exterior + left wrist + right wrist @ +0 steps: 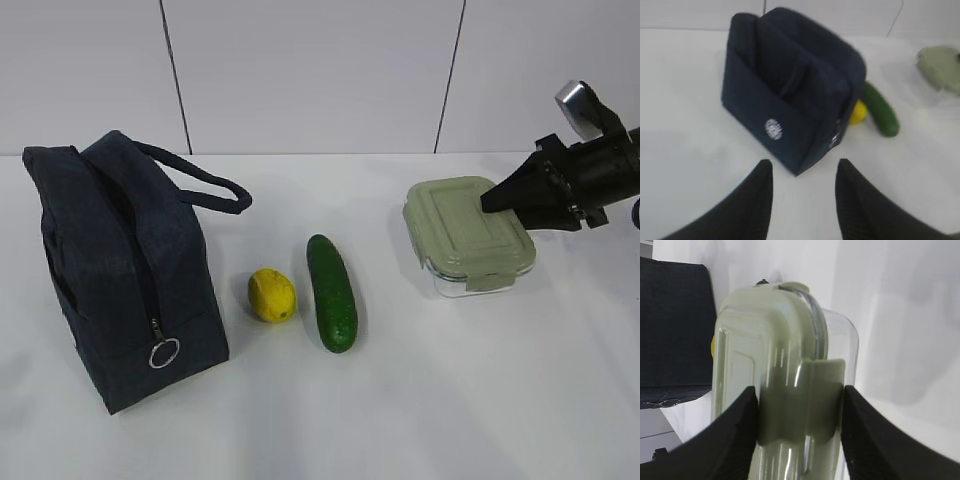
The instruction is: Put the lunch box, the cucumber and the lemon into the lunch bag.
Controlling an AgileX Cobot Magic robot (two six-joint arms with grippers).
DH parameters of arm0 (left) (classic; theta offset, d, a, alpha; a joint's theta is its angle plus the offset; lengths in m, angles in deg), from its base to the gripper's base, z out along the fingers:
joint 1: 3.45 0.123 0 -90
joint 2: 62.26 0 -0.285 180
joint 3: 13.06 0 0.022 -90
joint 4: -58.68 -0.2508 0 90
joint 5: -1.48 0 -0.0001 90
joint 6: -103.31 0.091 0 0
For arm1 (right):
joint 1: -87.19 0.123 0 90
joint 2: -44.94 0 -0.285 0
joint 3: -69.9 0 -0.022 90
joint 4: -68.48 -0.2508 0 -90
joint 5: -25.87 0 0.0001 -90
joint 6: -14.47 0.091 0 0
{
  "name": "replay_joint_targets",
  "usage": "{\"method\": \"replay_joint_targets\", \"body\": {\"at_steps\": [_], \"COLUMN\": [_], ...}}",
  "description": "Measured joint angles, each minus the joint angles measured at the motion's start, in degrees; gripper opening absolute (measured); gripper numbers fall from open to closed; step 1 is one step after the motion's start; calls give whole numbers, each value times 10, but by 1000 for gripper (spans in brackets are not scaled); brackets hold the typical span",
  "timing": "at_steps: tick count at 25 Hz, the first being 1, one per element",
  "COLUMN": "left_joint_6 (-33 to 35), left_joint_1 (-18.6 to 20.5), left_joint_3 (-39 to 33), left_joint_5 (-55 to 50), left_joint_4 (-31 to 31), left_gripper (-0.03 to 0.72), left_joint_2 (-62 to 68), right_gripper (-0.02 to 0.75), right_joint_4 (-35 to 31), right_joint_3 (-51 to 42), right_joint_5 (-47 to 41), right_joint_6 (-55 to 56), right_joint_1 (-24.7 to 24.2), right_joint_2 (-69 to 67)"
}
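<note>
The dark navy lunch bag [120,270] stands at the left, its zipper open with the ring pull low on the front. It also shows in the left wrist view [790,107]. The yellow lemon [272,295] and the dark green cucumber [332,292] lie side by side to the right of the bag. The lunch box [468,235], with its sage-green lid, rests on the table at the right. My right gripper [800,410] is shut on the lunch box's [770,360] end clip. My left gripper [802,172] is open and empty, short of the bag's corner, and does not show in the exterior view.
The white table [420,400] meets a white panelled wall behind. The bag's loop handle [200,180] sticks out towards the middle. The lemon [858,113] and the cucumber [881,111] peek out behind the bag in the left wrist view.
</note>
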Motion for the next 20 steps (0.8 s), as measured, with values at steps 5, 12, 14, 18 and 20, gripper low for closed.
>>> {"method": "replay_joint_targets", "body": {"at_steps": [5, 12, 14, 18, 20], "left_joint_6": [-79, -97, -99, -99, -99], "left_joint_1": [0, 0, 0, 0, 0], "left_joint_3": [0, 18, 34, 84, 115], "left_joint_5": [87, 174, 194, 241, 253], "left_joint_4": [114, 216, 220, 226, 228], "left_gripper": [317, 374, 376, 377, 377], "left_joint_2": [126, 361, 417, 512, 555], "right_gripper": [382, 382, 382, 382, 382], "right_joint_4": [-1, -5, -6, -9, -10], "right_joint_3": [0, 0, 0, 0, 0], "right_joint_5": [0, 0, 0, 0, 0], "right_joint_6": [1, 2, 2, 2, 2], "right_joint_1": [0, 1, 1, 1, 1], "right_joint_2": [1, 4, 4, 4, 4]}}
